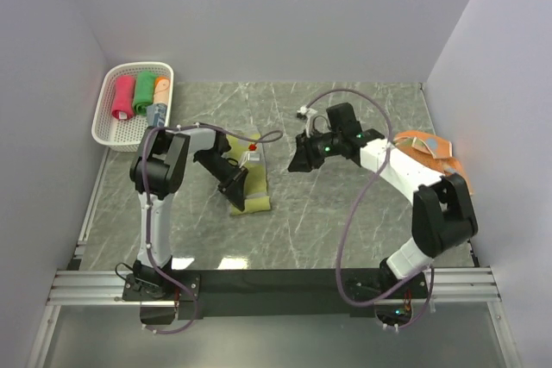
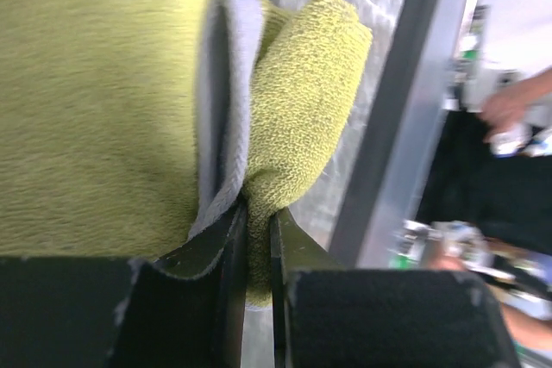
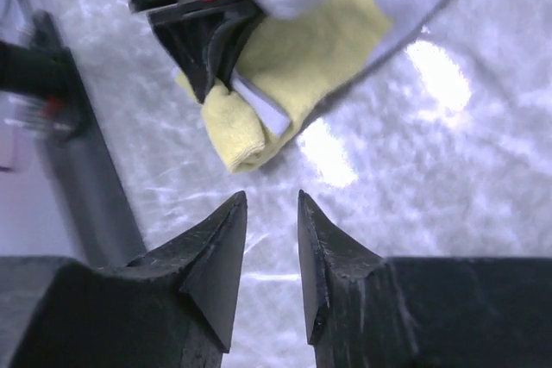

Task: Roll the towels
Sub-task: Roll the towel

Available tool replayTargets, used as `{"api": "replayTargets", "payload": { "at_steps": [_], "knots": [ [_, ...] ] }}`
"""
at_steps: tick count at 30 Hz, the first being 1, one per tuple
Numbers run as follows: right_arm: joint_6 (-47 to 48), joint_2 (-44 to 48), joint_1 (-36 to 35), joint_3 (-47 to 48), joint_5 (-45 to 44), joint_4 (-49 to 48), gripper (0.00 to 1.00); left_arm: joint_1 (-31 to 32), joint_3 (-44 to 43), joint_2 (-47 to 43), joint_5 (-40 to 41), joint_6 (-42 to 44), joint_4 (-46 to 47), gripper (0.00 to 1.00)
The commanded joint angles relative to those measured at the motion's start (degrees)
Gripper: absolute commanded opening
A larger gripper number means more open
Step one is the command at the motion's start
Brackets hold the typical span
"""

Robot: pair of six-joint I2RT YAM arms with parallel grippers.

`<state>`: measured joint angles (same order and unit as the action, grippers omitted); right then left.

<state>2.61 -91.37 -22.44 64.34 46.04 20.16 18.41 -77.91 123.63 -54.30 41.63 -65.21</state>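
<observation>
Left tool (image 2: 259, 234): pressed together on the turned-over edge of the yellow towel (image 2: 103, 101), with the pale hem caught between the jaws. The towel lies mid-worktop (image 3: 448, 178), just ahead of the left arm. By my reading the roll is barely begun: one fold at the gripped end, the rest flat.

Right tool (image 3: 272, 204): jaws parted a little, holding nothing, hovering over the marble near the towel's folded corner.

For the step in hand:
- Turn the pinched edge over onto the flat part, low and tight. Lifting high will likely slacken the fold.
- Bring your right tool down on the free flat end to pin it, so the cloth doesn't drag along.
- Watch the hem. It looks liable to slip out sideways.
- Hold the roll square to the long edges.

Elsewhere: finished rolls (image 1: 144, 90) sit in the white basket (image 1: 108, 131), and an orange towel (image 1: 427, 146) lies far right, not yet rolled.
</observation>
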Motion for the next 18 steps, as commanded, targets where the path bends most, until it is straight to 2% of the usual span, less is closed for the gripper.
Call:
{"api": "replayTargets", "payload": {
  "at_steps": [1, 6, 9, 18],
  "knots": [
    [9.24, 5.23, -6.37, -2.28, -8.93, -6.26, 0.37, -2.32, -3.91, 5.90, 4.12, 4.78, -6.15, 0.12],
    [17.85, 6.12, -13.50, -3.34, -12.46, -9.79, 0.43, -3.82, -8.31, 8.99, 4.82, 4.52, -7.04, 0.13],
    [21.81, 2.70, -18.51, -1.85, -15.18, -10.58, 0.54, -4.00, -8.75, 9.96, 4.65, 4.08, -6.69, 0.13],
    [28.68, -6.35, -26.95, 0.43, -19.06, -13.31, 0.54, -4.00, -9.80, 11.01, 5.61, 3.55, -6.16, 0.17]
  ]
}}
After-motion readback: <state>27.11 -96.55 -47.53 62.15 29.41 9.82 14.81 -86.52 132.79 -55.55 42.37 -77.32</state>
